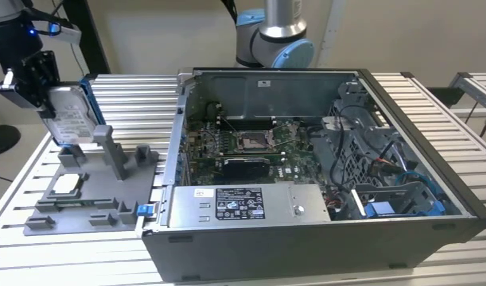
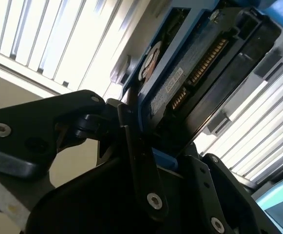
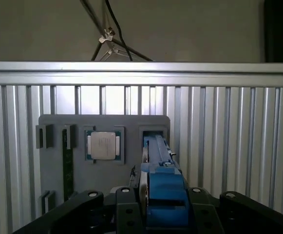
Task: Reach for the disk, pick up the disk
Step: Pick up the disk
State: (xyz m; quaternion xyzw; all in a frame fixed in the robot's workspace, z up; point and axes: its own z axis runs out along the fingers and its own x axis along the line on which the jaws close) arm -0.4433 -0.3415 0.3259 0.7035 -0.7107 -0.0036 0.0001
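One slatted desk point(image 1: 433, 119) carries the open computer case point(image 1: 306, 244) and, at the exterior view's left, a grey fixture tray point(image 1: 76, 202). Disk point(image 1: 68, 119) stands on edge over the tray's slot, long axis near vertical. Its lower end is at the slot, cannot tell if clear. Pincer point(image 1: 36, 80) is clamped on the disk's upper end, jaws on its flat faces. CPU chip point(image 1: 68, 185) lies in the tray nearby, untouched.

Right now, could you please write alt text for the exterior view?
The gripper, jaws shut on the upright disk, holds it over a grey fixture; to the exterior view's right sits an open computer case.
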